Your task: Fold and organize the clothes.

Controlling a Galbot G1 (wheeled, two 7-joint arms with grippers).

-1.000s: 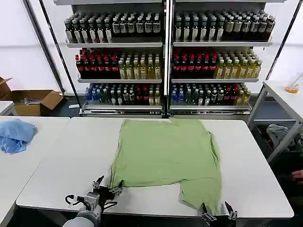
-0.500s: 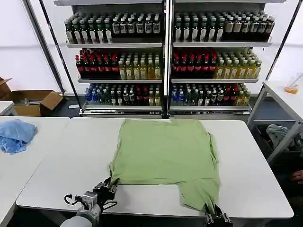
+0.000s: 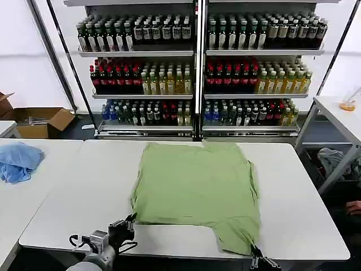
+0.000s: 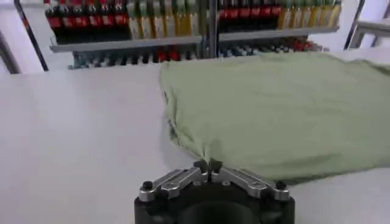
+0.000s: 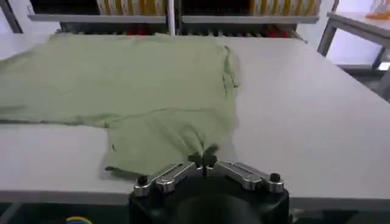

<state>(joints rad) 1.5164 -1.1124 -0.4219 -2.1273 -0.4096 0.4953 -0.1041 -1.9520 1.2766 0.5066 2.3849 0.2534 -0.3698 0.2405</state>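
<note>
The clothes are one light green shirt (image 3: 197, 180), spread flat on the white table (image 3: 73, 192) with its plain side up; no graphic or buttons are visible. My left gripper (image 3: 132, 219) is at the shirt's near left corner, shut on a pinch of the hem (image 4: 207, 165). My right gripper (image 3: 254, 251) is at the near right flap by the table's front edge, shut on the fabric (image 5: 204, 161). The shirt (image 4: 280, 103) stretches away from the left jaws. In the right wrist view the shirt (image 5: 134, 85) wrinkles toward the pinch.
A light blue cloth (image 3: 17, 161) lies on the adjoining table to the left. Shelves of bottles (image 3: 197, 73) stand behind the table. A cardboard box (image 3: 39, 121) sits on the floor at the back left. A side table (image 3: 338, 113) with a grey-green cloth (image 3: 333, 158) under it stands to the right.
Both grippers were open a second ago and have shut on the shirt's near edge. They have lifted slightly, gathering the fabric at each pinch.
</note>
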